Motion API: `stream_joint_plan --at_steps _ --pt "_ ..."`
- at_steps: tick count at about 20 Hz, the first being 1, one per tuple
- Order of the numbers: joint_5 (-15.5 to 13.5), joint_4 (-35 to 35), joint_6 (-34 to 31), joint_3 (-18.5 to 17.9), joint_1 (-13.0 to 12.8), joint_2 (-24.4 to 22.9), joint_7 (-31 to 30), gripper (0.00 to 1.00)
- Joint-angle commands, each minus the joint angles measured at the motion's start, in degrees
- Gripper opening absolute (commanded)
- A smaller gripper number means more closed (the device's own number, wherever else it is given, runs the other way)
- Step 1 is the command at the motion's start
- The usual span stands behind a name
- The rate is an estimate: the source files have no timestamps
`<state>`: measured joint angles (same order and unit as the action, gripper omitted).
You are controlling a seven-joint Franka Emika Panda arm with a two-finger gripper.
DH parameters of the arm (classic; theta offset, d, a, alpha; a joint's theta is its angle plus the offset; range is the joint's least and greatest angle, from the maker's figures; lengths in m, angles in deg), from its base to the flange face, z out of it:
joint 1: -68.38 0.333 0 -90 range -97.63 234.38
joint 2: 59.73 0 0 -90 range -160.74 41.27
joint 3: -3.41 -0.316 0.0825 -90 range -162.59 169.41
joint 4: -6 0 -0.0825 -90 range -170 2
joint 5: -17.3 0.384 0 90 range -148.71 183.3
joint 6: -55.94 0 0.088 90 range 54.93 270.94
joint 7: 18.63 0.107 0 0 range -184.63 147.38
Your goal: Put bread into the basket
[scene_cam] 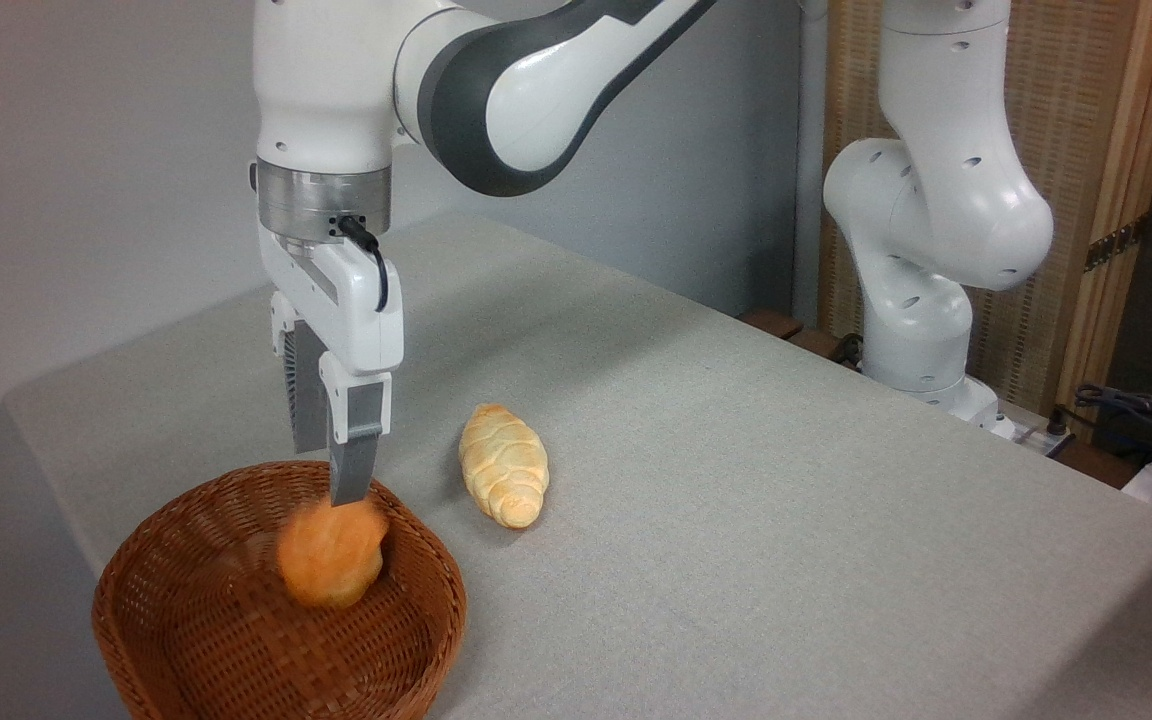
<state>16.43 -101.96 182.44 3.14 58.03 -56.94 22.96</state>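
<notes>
The bread (330, 556), a small orange-brown bun, is motion-blurred inside the brown wicker basket (448, 600) at the table's near left corner. It sits just under the fingertips, over the basket's right half. My gripper (331, 476) hangs at a slight tilt above the basket's far rim. Its two grey fingers (353, 450) stand apart, open, with nothing between them. The lower fingertip ends right at the top of the blurred bun; whether they touch I cannot tell.
A pale yellow ridged croissant-shaped roll (503, 464) lies on the grey tablecloth (736, 480) just right of the basket. The arm's white base (921, 300) stands at the table's far right edge, with cables (1136, 415) beyond it.
</notes>
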Motion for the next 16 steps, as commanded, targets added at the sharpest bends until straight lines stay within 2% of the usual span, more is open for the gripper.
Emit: stream_joint_plan --at_steps 1,4,6,8,11,16 --pt "-0.90 1.00 0.59 -0.17 -0.37 0.54 -2.73 1.00" --pt "-0.81 1.26 0.33 -0.08 -0.37 -0.07 -3.35 1.00" --pt "-0.81 1.78 -0.99 -0.08 -0.37 -2.17 -4.92 1.00" --pt "-0.19 3.71 -5.89 0.01 -0.37 -3.23 -6.43 1.00" --pt "-0.02 8.46 -17.31 -0.34 -0.37 -3.06 -6.17 1.00" --pt "-0.02 8.47 -24.63 -0.26 -0.37 -2.71 -5.82 1.00"
